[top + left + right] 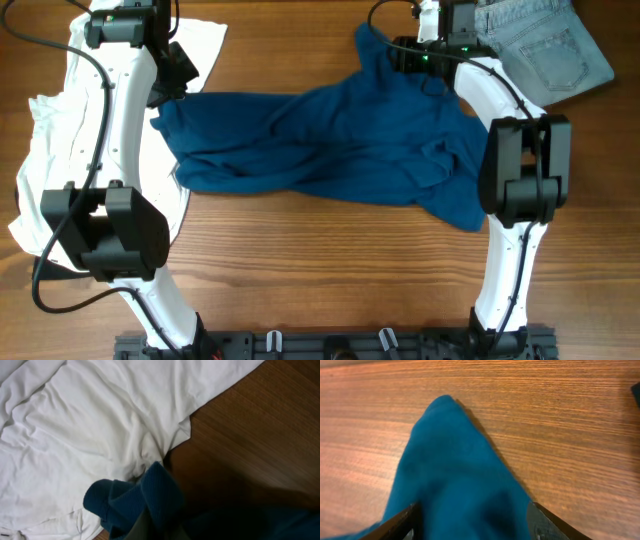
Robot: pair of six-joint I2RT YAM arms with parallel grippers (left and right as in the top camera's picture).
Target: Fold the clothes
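Dark-blue T-shirt cloth, nearest the right wrist lens, rose in a soft peak between the fingers of the right gripper. Those fingers stood wide apart, with the fabric filling the gap but apparently not pinched. Left gripper: closed tight on a bunched fold at the garment's opposite end, held just above the edge of the white shirt. Garment position: strung crosswise over the far half of the table between the two grippers, crumpled and ridged, with one lobe sagging towards the near right. White shirt: spread loosely at far left, partly under the left arm. Pair of light denim jeans: far right corner, just beyond the right gripper and touching neither shirt. Step in hand, by judgement: laying out and flattening the blue shirt, with no fold yet made. Next move, by judgement, called for the right gripper to close on the cloth and lift it. It would then keep that hold, so that both arms could draw the shirt flat and away from the white one.
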